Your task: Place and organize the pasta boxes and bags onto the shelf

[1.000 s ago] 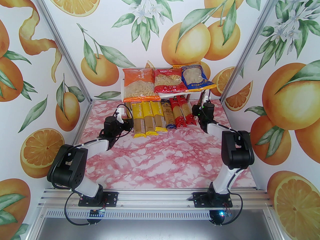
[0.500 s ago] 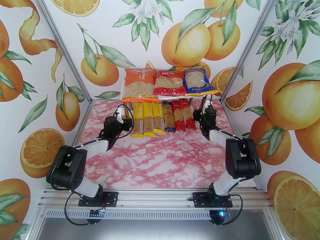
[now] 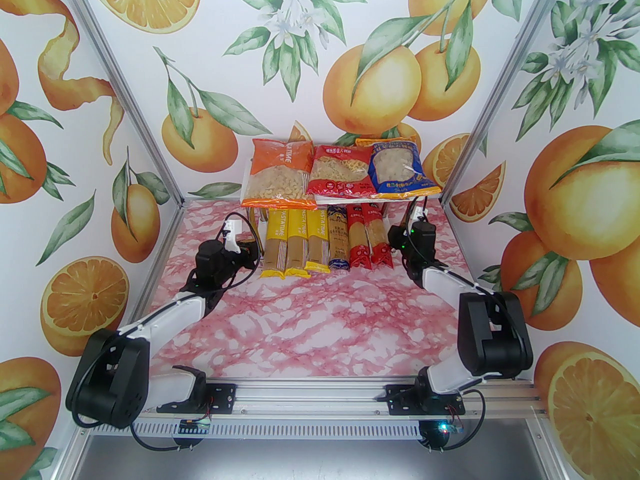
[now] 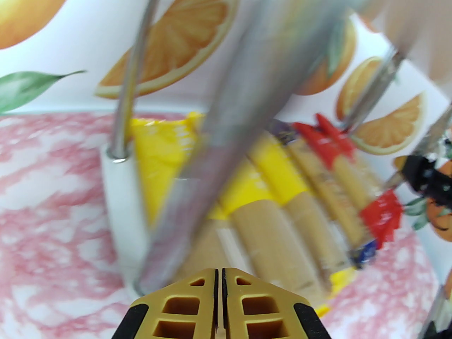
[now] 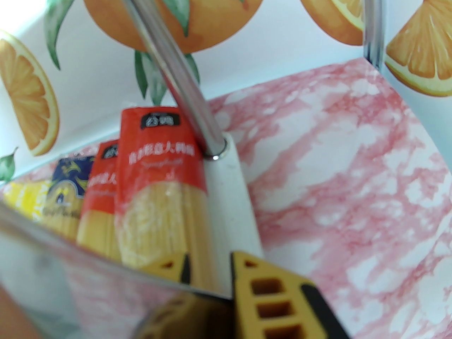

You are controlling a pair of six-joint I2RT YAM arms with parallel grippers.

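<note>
6 pasta boxes flat on btm shelf tier, long axes near-far

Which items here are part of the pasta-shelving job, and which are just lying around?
Part of the job: shelf; orange bag, red bag, blue bag; three yellow spaghetti packs, one blue spaghetti pack, two red spaghetti packs.

Just there: pink marbled table; orange-print walls.

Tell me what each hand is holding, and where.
The right hand seems clamped on a front chrome leg of the shelf; the left hand is shut, gripping nothing visible.
</note>
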